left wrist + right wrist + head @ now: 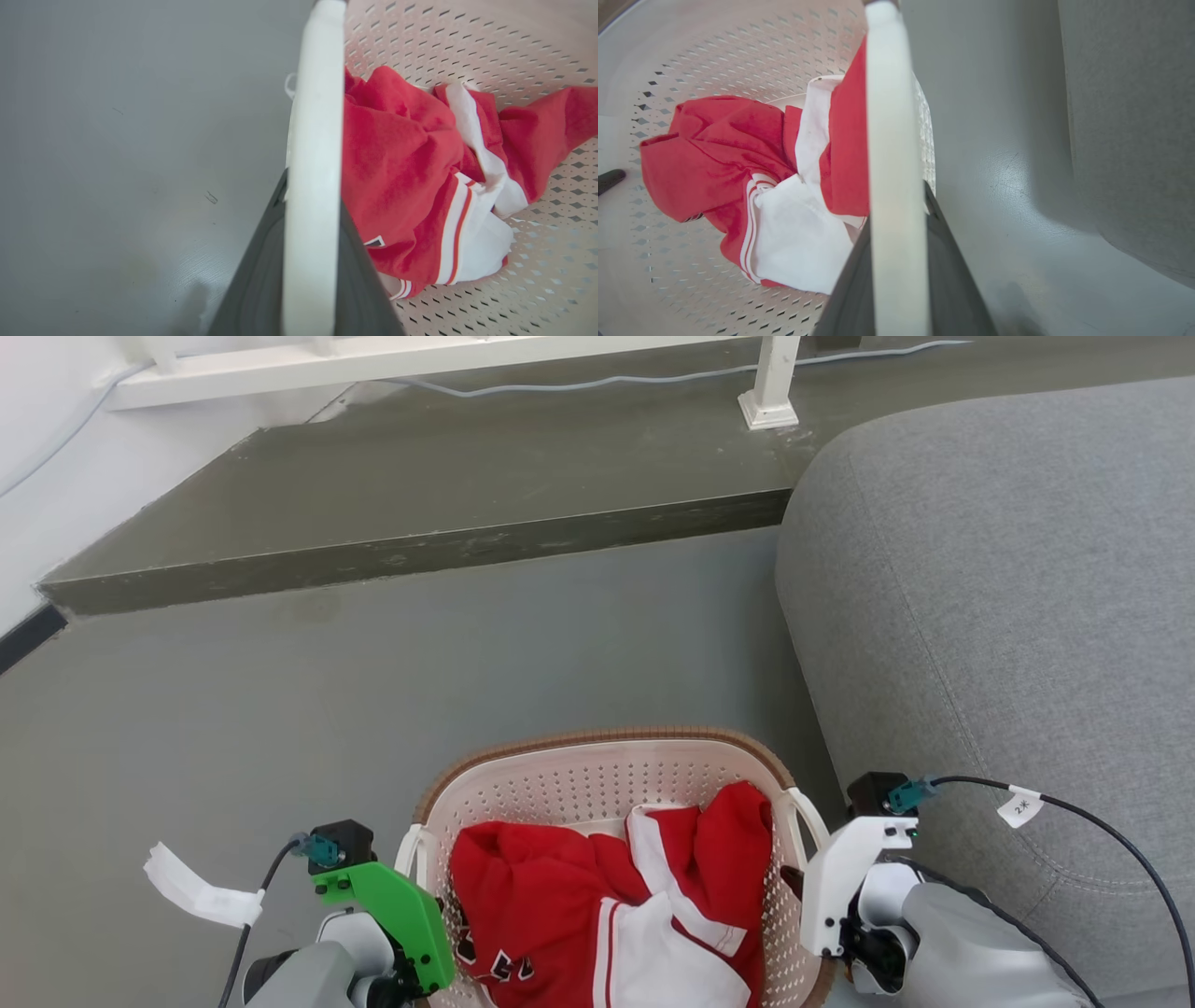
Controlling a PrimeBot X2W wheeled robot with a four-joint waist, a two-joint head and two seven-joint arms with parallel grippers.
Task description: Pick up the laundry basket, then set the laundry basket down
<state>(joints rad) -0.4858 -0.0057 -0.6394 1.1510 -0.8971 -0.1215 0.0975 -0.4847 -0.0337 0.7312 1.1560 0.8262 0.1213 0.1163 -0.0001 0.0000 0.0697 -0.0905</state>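
The laundry basket (607,775), cream-white and perforated with a brown rim, sits at the bottom centre of the head view and holds a red and white garment (560,896). My left gripper (312,196) is shut on the basket's left loop handle (315,116), with a dark finger on each side of the white bar. On the other side, the right loop handle (887,93) is clamped the same way by my right gripper (896,210). In the head view the left arm's green mount (392,905) and the right arm's white mount (840,887) flank the basket. Whether the basket touches the floor cannot be told.
A grey sofa (1008,616) stands close on the right of the basket. Ahead, a raised dark step (420,551) crosses the grey floor (280,709), with a white railing post (770,383) and a cable on it. A white wall (37,448) borders the left.
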